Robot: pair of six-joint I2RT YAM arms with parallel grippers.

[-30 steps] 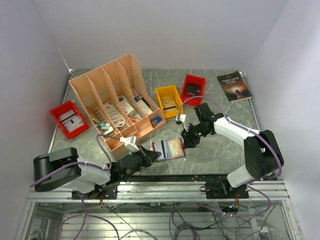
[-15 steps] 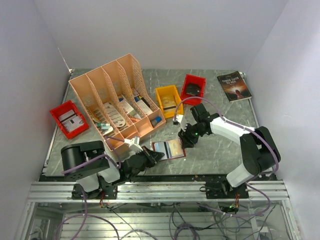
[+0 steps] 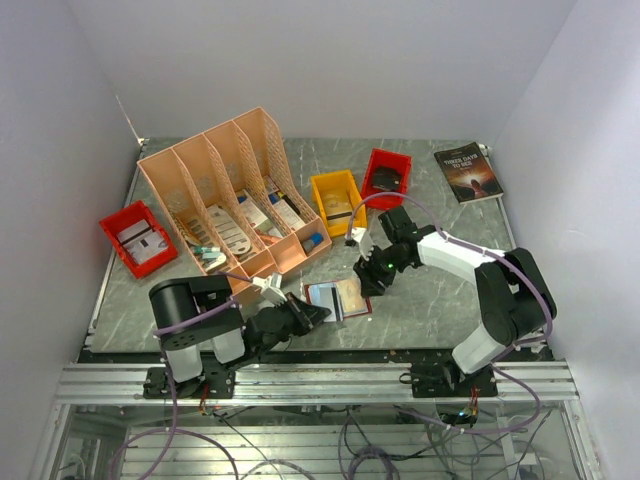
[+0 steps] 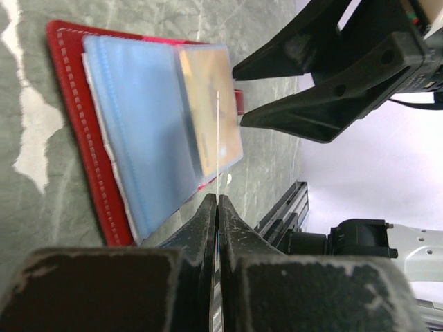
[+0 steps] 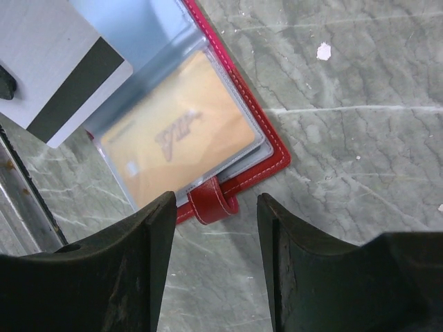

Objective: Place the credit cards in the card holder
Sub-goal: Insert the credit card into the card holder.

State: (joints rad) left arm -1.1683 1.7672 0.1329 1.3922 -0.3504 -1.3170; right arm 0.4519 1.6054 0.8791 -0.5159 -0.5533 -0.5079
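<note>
— Between the clenched fingers of my left end effector (image 4: 217,200): grey credit card (image 5: 55,62), black stripe, edge-on over the card holder (image 4: 66,104).
— Any writing?
— Orange card (image 5: 176,138), pocketed, script unreadable. Right end effector (image 5: 213,207) released, straddling the strap (image 5: 208,197); bare counter (image 5: 346,138) beyond.

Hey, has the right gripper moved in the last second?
Yes. The right gripper has come down slightly, over the card holder's right edge.
</note>
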